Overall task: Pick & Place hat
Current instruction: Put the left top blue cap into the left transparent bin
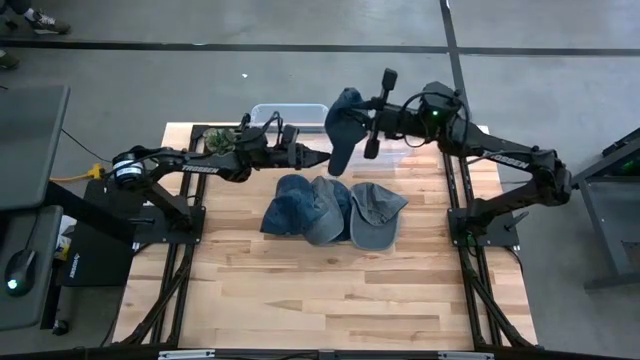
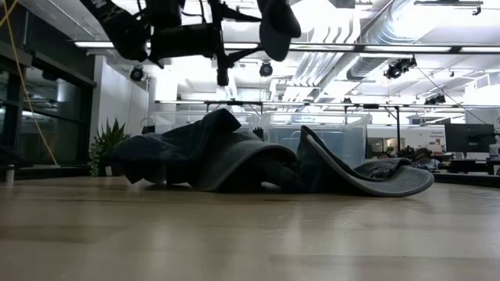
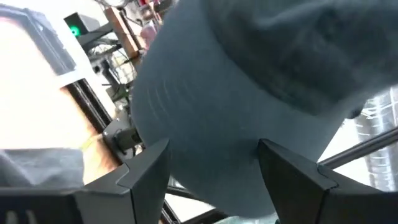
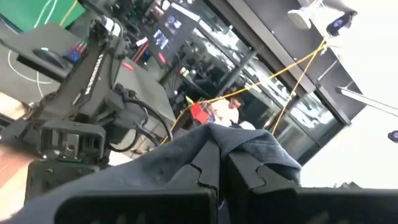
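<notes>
We see the right gripper (image 1: 372, 122) pinching a dark hat (image 1: 343, 128) up over the clear bin (image 1: 270, 113), probably for a handoff, as the left gripper (image 1: 322, 158) waits spread beside its brim.

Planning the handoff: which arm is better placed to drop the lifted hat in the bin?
Right. The right gripper is shut on the hat beside the clear bin; the left gripper is open.

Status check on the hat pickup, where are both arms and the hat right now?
Right pincer shut on dark hat, held high over table's far edge. Left pincer open, facing the hat. Three hats piled mid-table; clear bin behind.
</notes>
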